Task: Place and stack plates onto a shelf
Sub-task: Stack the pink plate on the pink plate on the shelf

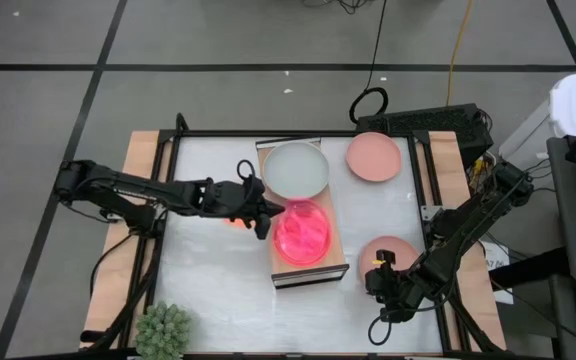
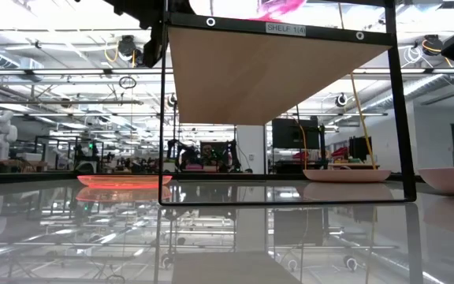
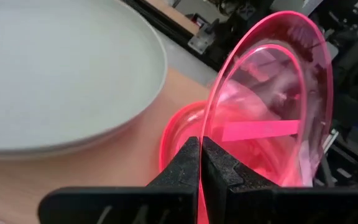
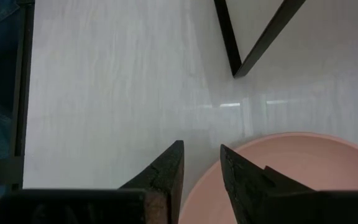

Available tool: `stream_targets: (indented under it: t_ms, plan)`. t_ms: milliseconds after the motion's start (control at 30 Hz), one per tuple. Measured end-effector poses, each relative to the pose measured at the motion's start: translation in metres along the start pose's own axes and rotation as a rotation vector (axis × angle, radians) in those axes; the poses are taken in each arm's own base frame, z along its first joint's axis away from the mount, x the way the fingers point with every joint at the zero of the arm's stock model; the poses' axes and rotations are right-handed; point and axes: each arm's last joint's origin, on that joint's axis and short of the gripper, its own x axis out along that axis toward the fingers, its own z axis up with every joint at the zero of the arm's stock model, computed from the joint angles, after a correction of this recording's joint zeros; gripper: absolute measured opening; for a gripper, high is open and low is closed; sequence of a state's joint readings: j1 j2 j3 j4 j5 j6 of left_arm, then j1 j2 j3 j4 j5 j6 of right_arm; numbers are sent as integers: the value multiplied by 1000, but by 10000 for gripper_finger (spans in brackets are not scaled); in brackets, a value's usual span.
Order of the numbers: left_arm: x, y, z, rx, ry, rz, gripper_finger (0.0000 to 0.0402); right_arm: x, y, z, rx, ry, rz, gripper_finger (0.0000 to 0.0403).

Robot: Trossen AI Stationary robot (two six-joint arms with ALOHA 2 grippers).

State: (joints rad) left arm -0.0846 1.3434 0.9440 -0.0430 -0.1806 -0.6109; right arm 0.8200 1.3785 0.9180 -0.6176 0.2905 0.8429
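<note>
The light-wood shelf stands mid-table. A pale green-grey plate lies on its far end. At its near end a hot pink plate lies flat, and a second hot pink plate tilts above it. My left gripper reaches in from the table's left and is shut on that tilted plate. One salmon plate rests on the table's far right and another near right. My right gripper hovers open at this near plate's rim, touching nothing that I can see. My left gripper pinches the rim of the upper hot pink plate between its two fingers, coming roughly level from the table's left. The plate sits tilted, with its opposite rim raised over the flat hot pink plate. Whether the two plates touch, I cannot tell.
A small orange plate lies on the table left of the shelf, under my left arm. A spiky green plant sits at the near left corner. The shelf's black frame legs stand on the white tabletop.
</note>
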Motion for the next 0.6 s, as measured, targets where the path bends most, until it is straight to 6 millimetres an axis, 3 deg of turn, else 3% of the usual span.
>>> stream_targets:
  t_ms: [600]
  plan:
    - [-2, -5, -8, 34, 36, 9, 20, 0, 0, 0, 1, 0, 0, 89]
